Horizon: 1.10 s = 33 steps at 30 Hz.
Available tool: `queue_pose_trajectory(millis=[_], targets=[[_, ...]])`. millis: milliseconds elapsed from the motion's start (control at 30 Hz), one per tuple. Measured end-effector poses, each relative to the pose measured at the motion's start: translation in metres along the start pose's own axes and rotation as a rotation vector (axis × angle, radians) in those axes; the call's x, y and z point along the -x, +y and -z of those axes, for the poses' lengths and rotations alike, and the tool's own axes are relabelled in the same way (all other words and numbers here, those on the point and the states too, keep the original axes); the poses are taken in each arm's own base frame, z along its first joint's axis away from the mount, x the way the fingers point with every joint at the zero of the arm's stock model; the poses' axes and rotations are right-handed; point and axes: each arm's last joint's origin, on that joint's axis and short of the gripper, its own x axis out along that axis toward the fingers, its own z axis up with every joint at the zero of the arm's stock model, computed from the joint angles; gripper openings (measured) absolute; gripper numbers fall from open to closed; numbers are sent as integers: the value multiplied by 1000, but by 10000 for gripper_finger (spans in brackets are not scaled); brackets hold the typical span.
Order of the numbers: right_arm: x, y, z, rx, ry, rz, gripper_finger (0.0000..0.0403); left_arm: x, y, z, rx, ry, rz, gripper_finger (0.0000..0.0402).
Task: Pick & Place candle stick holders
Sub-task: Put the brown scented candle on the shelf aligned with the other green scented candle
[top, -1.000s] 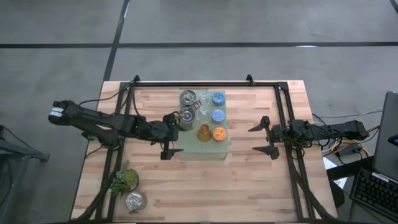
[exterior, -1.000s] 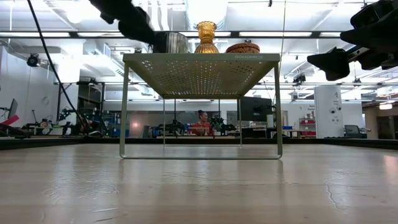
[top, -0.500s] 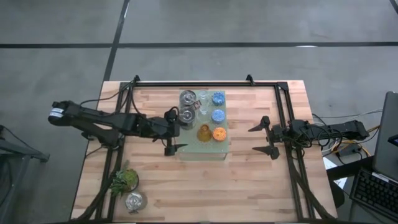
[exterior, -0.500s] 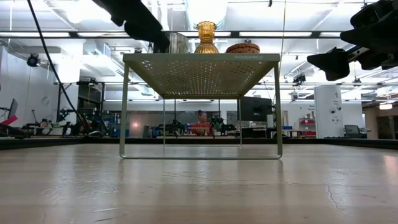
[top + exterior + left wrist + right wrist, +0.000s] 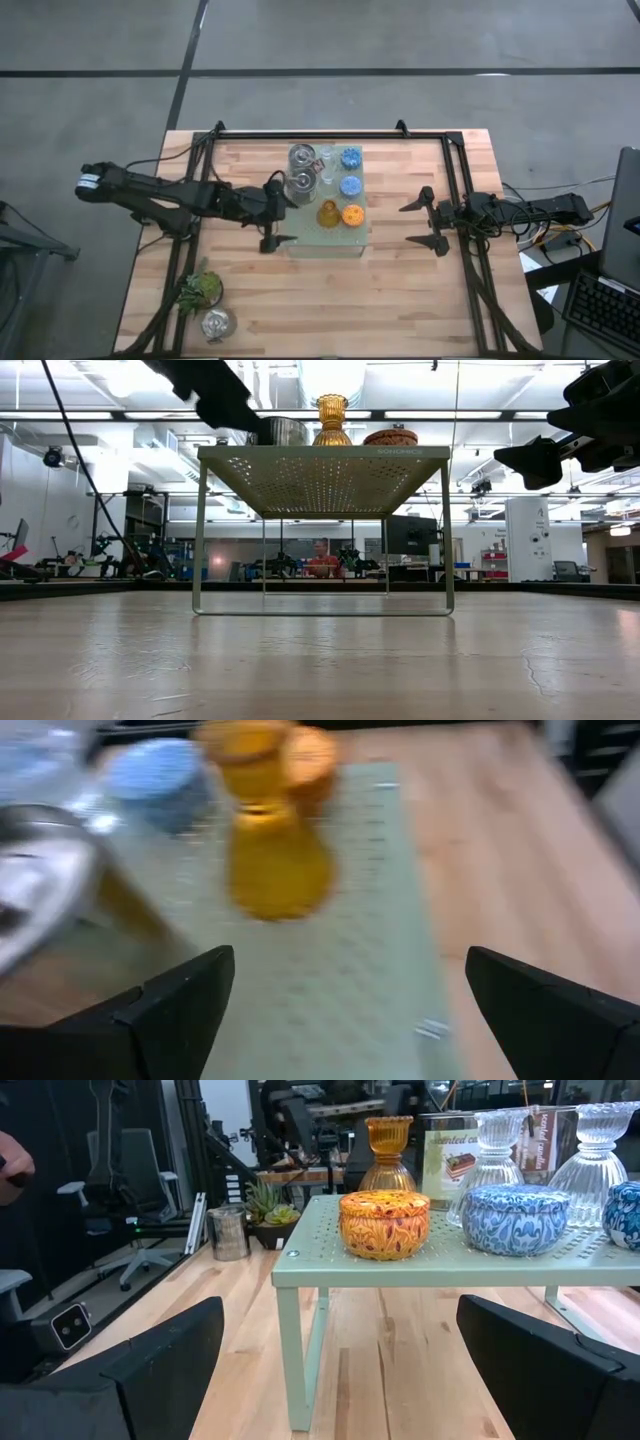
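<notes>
The pale green perforated board (image 5: 335, 240) stands on legs mid-table. On it are two silver holders (image 5: 300, 184), two blue (image 5: 350, 185), one amber (image 5: 328, 213), one orange (image 5: 352, 214) and two clear glass holders (image 5: 325, 157). A third silver holder (image 5: 215, 322) stands on the table at the near left. My left gripper (image 5: 276, 211) is open and empty at the board's left edge, beside the nearer silver holder; its wrist view shows the amber holder (image 5: 270, 850) ahead. My right gripper (image 5: 421, 223) is open and empty to the right of the board, facing the orange holder (image 5: 385, 1223).
A leafy green potted plant stands by the loose silver holder at the near left. Black frame rails (image 5: 455, 180) run along the table's left, right and far sides. Bare wood lies in front of the board. A person (image 5: 322, 560) sits in the room behind.
My left gripper has edged toward the board and the table's far edge, then drawn back a little toward the left; it stays open. The nearer silver holder has shifted a little toward the far edge; the other holders on the board stand as before.
</notes>
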Motion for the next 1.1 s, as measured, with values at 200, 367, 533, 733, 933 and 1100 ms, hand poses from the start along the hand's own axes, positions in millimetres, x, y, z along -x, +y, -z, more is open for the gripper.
queue_pose_trajectory(millis=[200, 367, 533, 733, 933, 1100], targets=[[0, 0, 0, 0, 0, 0, 391, 32, -20, 5, 9, 23, 170, 400], [0, 0, 0, 0, 0, 0, 391, 66, -51, 16, 29, 61, 262, 400], [0, 0, 0, 0, 0, 0, 391, 88, -83, 28, 39, 48, 239, 400], [0, 0, 0, 0, 0, 0, 391, 103, -117, 42, 56, 133, 293, 400], [0, 0, 0, 0, 0, 0, 391, 104, -147, 60, 57, 344, 317, 400], [0, 0, 0, 0, 0, 0, 391, 101, -182, 68, 34, 443, 331, 400]])
